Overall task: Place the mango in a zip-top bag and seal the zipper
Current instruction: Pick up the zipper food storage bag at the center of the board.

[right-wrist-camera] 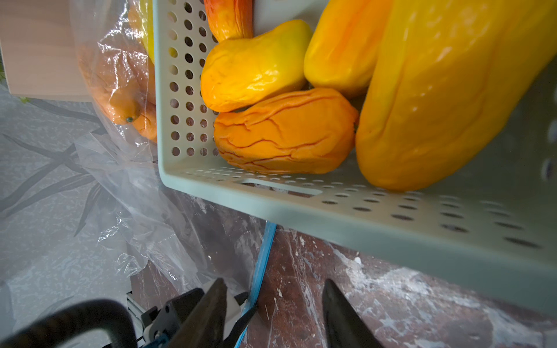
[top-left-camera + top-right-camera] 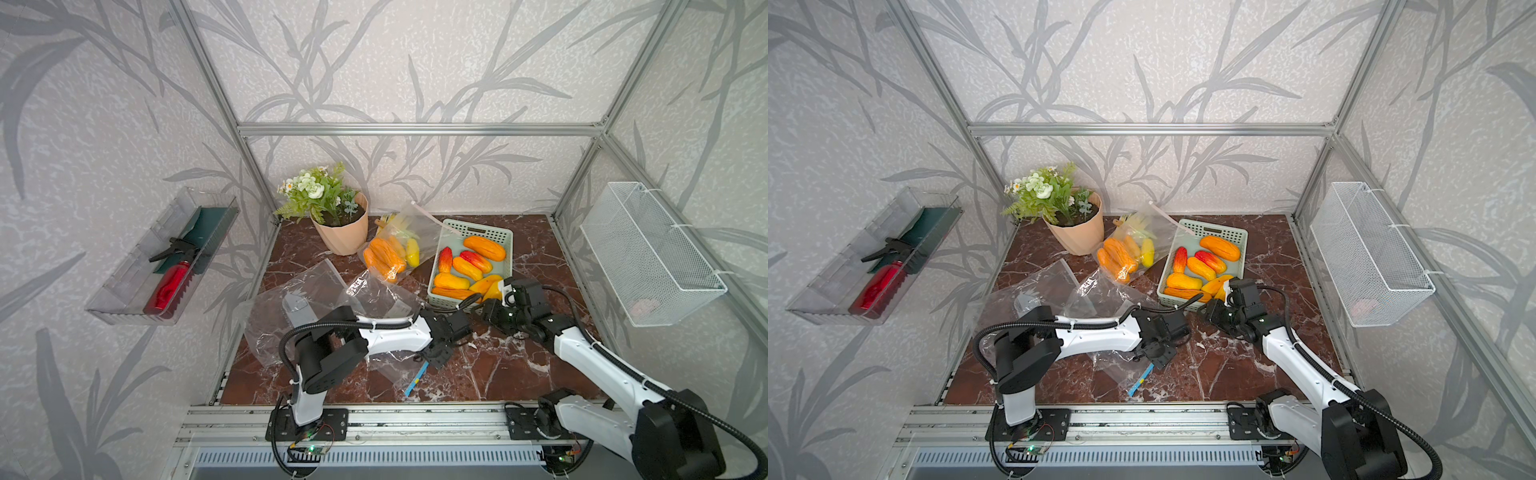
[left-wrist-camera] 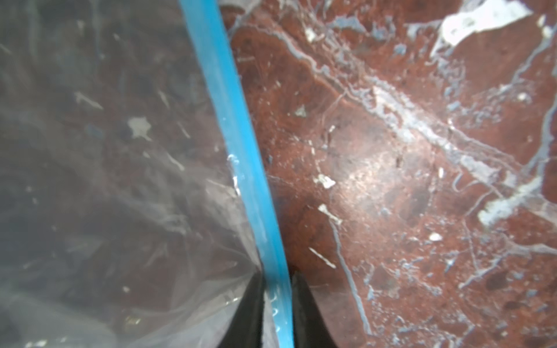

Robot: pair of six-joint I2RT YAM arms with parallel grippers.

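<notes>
Fingers of my left end effector (image 3: 278,289) are pressed together on the blue zipper (image 3: 238,144) of the bag (image 3: 105,180), one finger on each side of the strip. In a top view that grip sits near the middle of the surface (image 2: 498,365). From there the zipper (image 2: 415,380) runs toward the near edge, and the bag's clear sheet lies partly under my left arm.

My right end effector (image 1: 275,281) has its fingers apart, with nothing held between them. It sits low on the right half of the scene, just outside the near wall of the basket (image 1: 331,205).

The mango (image 1: 437,99) closest to it is a yellow one. It lies inside the basket against that near wall, just beyond my right fingertips and untouched. An orange mango (image 1: 286,132) lies beside it, and more mangoes fill the basket farther back. The mango (image 2: 492,291) is to the right of the clamped zipper and farther back, with open surface between them.

A second bag (image 2: 390,253), holding fruit, rests against the basket's left side.
</notes>
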